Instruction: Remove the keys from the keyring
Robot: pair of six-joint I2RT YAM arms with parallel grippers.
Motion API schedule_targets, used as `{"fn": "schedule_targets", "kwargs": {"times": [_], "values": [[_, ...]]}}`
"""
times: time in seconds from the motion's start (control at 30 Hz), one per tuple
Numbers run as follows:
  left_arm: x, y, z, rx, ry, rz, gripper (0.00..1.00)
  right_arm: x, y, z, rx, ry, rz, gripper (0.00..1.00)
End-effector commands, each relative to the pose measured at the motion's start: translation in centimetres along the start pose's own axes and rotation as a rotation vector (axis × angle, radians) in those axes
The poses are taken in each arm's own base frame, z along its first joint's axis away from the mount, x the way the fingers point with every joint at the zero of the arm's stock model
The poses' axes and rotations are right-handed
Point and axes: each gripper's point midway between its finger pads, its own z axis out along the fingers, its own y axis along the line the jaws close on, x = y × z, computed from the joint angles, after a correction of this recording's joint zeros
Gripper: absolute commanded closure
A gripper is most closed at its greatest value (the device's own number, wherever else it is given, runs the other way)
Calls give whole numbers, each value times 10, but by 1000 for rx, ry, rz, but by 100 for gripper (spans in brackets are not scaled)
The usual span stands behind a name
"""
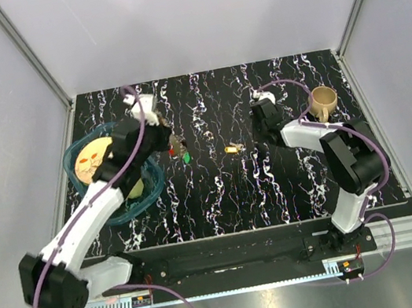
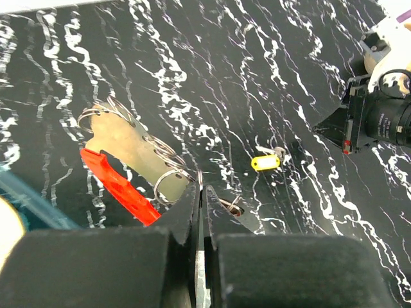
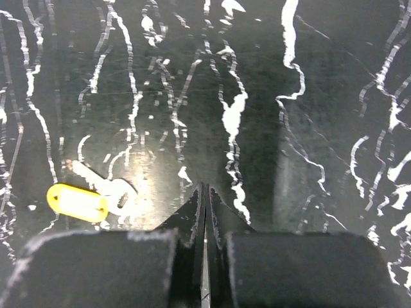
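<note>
1. Counter [image 1: 222, 199]: black, white-veined, glossy. We judge it slippery under small metal.

2. Teal basin [image 1: 69, 158] at 9 o'clock and mug [image 1: 323, 104] at 2 o'clock. Neither belongs to the job.

3. Left gripper [image 2: 200, 192]: clenched, its tips meeting at the keyring's nearest loop. We cannot tell whether wire is nipped between them.

4. Right gripper [image 3: 204, 192]: clenched on nothing, over bare counter.

5. Keyring [image 2: 138, 154]: lies at 10 o'clock of counter centre and at 5 o'clock of the left tips. It is several grey wire loops strung along a pale flat tab, with a red piece [image 2: 119, 183] alongside.
   - Handling, as we judge it: light, stiff and springy, with coils that resist parting.
   - Best hold: the broad tab or the red piece, leaving the loops free.

6. Keys:
   - Yellow-tagged key [image 3: 77, 202]: loose near counter centre, at 9 o'clock of the right tips, with its silver blade [image 3: 112, 189] flat on the counter.
   - Green-headed key [image 1: 186, 157]: at 4 o'clock of the keyring. We cannot tell whether it is attached.
   - Handling, as we judge it: featherweight, hard, thin, and prone to skate.
   - Best hold: by the head or tag, across the flat faces.
</note>
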Motion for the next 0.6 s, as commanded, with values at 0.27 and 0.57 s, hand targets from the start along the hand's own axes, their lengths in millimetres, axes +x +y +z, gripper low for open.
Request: {"fn": "schedule_targets", "kwargs": {"times": [0.27, 0.57], "values": [[42, -22, 82, 14, 188, -20, 100, -22, -6, -33, -68, -32, 62, 73], [90, -5, 106, -68, 326, -31, 99, -36, 14, -75, -185, -29, 85, 35]]}}
